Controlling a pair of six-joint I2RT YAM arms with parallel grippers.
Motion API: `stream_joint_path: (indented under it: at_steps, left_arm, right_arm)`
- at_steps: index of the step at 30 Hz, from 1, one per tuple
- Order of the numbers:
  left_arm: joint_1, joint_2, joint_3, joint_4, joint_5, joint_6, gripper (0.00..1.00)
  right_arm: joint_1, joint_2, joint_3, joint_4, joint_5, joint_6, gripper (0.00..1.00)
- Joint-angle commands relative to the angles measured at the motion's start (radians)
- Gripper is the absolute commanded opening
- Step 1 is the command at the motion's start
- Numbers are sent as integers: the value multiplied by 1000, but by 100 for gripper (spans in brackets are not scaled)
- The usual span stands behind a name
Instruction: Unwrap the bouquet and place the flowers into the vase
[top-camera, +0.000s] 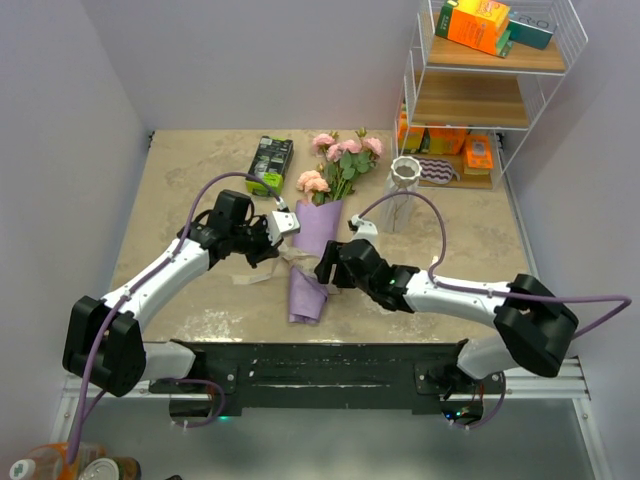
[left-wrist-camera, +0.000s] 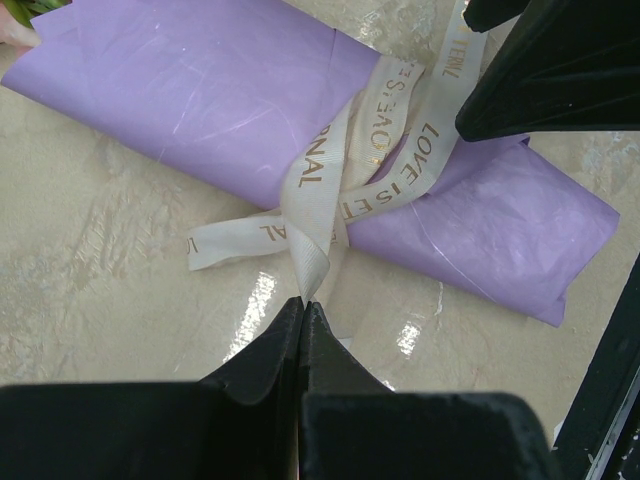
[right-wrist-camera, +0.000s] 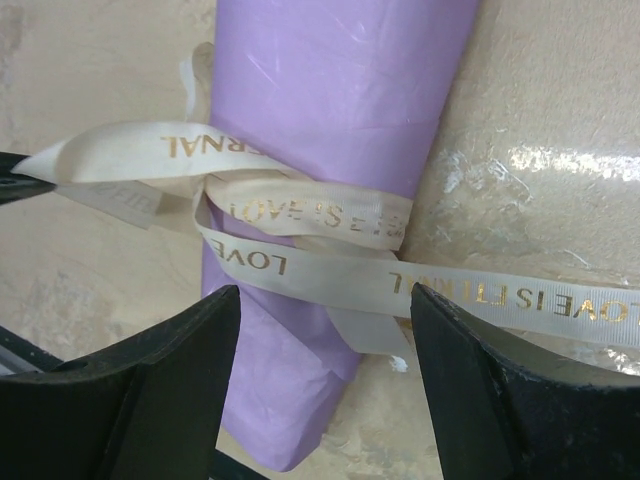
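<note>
Bouquet (top-camera: 312, 255) lies flat on desk (top-camera: 180, 180), vase (top-camera: 404, 175) near its blooms. Left fingers (left-wrist-camera: 300, 330) pinched shut on ribbon (left-wrist-camera: 325, 190) tail, likely to pull the knot loose; right fingers (right-wrist-camera: 195, 350) wide open, straddling ribbon, holding nothing.

shelf (top-camera: 470, 100) crowds the vase's (top-camera: 404, 172) right; open tabletop (top-camera: 180, 180) lies left of bouquet (top-camera: 318, 240)

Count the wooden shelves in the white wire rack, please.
3. The top shelf carries an orange box; the middle shelf lies just below; the bottom shelf, behind the vase, holds orange boxes. The frame cuts the top of the rack, so more may be hidden.
</note>
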Motion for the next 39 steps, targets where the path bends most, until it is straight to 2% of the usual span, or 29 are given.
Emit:
stream_joint_path:
  at_steps: [1, 12, 24, 28, 31, 39]
  left_arm:
    - [3, -26, -1, 21, 8, 12, 0]
    - [3, -34, -10, 17, -3, 21, 0]
    - [3, -43, -33, 20, 2, 30, 0]
    - [3, -49, -39, 21, 2, 32, 0]
    - [3, -54, -45, 20, 0, 35, 0]
    - [3, -61, -59, 20, 5, 39, 0]
  right_arm:
    - [18, 39, -4, 82, -18, 4, 73]
    - [23, 191, 111, 167, -78, 2, 70]
    - [32, 162, 128, 149, -29, -12, 59]
    - [34, 167, 137, 149, -24, -15, 49]
    - [34, 170, 147, 147, -23, -19, 45]
    - [35, 167, 179, 127, -14, -36, 42]
